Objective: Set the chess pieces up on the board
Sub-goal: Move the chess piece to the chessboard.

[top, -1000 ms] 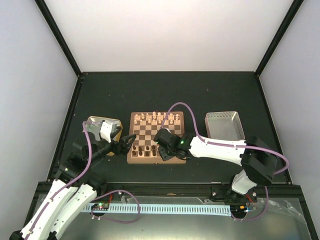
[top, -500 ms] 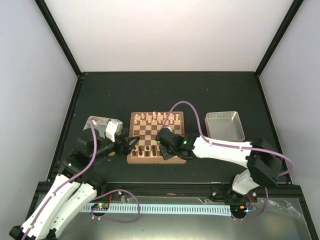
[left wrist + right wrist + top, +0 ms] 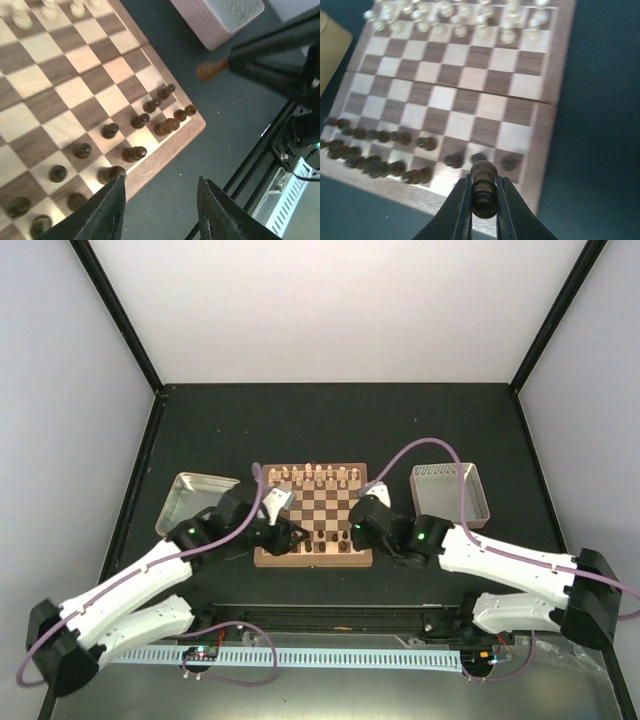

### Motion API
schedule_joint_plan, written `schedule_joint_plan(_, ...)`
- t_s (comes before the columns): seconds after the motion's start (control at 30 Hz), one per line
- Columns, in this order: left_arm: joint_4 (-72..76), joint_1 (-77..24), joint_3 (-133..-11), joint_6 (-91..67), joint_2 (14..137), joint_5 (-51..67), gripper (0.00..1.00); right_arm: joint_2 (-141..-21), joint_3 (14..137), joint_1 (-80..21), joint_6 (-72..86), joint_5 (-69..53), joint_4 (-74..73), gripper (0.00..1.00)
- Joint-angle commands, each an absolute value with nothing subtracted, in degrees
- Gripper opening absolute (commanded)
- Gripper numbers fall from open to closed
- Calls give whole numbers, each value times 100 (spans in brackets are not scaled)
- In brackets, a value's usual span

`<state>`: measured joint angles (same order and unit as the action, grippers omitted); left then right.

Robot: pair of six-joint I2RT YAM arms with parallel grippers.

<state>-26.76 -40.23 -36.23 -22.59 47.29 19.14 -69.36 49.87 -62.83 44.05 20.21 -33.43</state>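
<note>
- The board (image 3: 313, 513) is lying on the dark desk (image 3: 330, 430), between the two arms and close to the desk's near edge.
- The pale pieces (image 3: 455, 20) are standing in rows along the board's far edge.
- The dark pieces (image 3: 375, 150) are crowding the near edge. Most are packed in two rows toward the near left corner, and a few are standing singly toward the near right corner.
- The right gripper (image 3: 484, 180) is clamping a dark piece (image 3: 483, 197) between its two fingers. The piece is sitting upright with its head showing above the fingertips.
- In the right wrist view, that held piece is hanging over the board's near border, toward the near right corner and just on the near side of the single dark pieces there. Whether it is touching the wood cannot be told.
- The left gripper (image 3: 160, 180) is hovering over the board's near edge with its fingers (image 3: 112, 210) apart and nothing between them. Desk and the board's border are showing through the gap.
- In the left wrist view, the nearest dark pieces are standing just beyond the left fingertips, not touching them.
- A left tray (image 3: 195, 495) is sitting on the desk beside the board's left edge.
- A right tray (image 3: 450, 490) is sitting beside the board's right edge, a little apart from it.
</note>
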Motion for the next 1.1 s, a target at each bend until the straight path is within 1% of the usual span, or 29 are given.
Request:
schedule_joint_plan(0.0, -2935, -4723, -4270, -2636, 5554, 963, 39, -6413, 4547, -5953, 5283, 2646, -3530, 9)
schedule_joint_plan(0.2, -3061, -5494, -4768, -3102, 6581, 339, 33, -5960, 4176, -5667, 5578, 2629, -3553, 9)
schedule_joint_plan(0.47, -3429, -5881, -5444, -3340, 7827, -181, 30, -5961, 4071, -5591, 5614, 2578, -3528, 9)
schedule_joint_plan(0.67, -3855, -5897, -5896, -3220, 8402, -488, 31, -5920, 3980, -5555, 5573, 2543, -3445, 9)
schedule_joint_plan(0.8, -4027, -5909, -6047, -3158, 8633, -454, 31, -5915, 3947, -5524, 5553, 2526, -3406, 9)
schedule_joint_plan(0.93, -4102, -5906, -6055, -3134, 8704, -458, 34, -5906, 3914, -5511, 5562, 2505, -3368, 9)
schedule_joint_plan(1.0, -4173, -5906, -6070, -3128, 8762, -453, 34, -5906, 3903, -5503, 5555, 2498, -3349, 9)
schedule_joint_plan(1.07, -4205, -5906, -6067, -3125, 8807, -437, 32, -5915, 3902, -5502, 5548, 2494, -3340, 9)
